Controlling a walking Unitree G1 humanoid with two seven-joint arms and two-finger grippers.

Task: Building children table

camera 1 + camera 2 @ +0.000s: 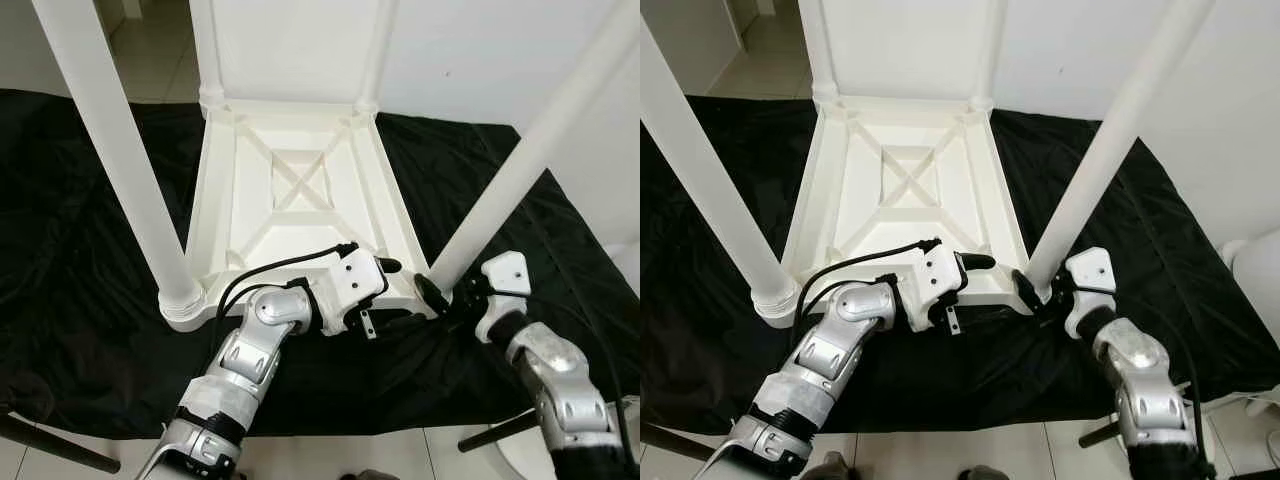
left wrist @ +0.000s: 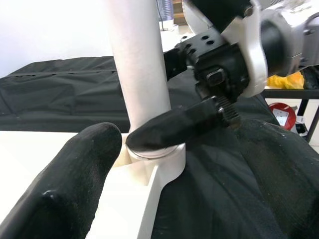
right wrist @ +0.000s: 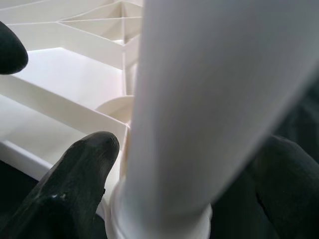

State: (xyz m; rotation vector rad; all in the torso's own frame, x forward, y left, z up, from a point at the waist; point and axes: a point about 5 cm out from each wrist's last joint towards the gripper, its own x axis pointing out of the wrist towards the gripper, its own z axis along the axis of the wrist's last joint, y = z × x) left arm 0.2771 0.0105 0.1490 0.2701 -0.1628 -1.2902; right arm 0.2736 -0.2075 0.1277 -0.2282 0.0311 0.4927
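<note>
While right claw straddles near-right table leg at its base, fingers on either side of leg, open around it, lower right of frame. Left claw just beside, centre-bottom, over tabletop edge; fingers' spread: cannot tell. Upturned white table lies underside up on black cloth, mid-frame. Near-left leg upright in socket, left of frame. Tiled floor at bottom edge.

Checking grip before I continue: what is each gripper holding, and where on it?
The right gripper straddles the near-right table leg at its base, just above the collar. The left gripper rests on the tabletop's near edge, holding nothing.
</note>
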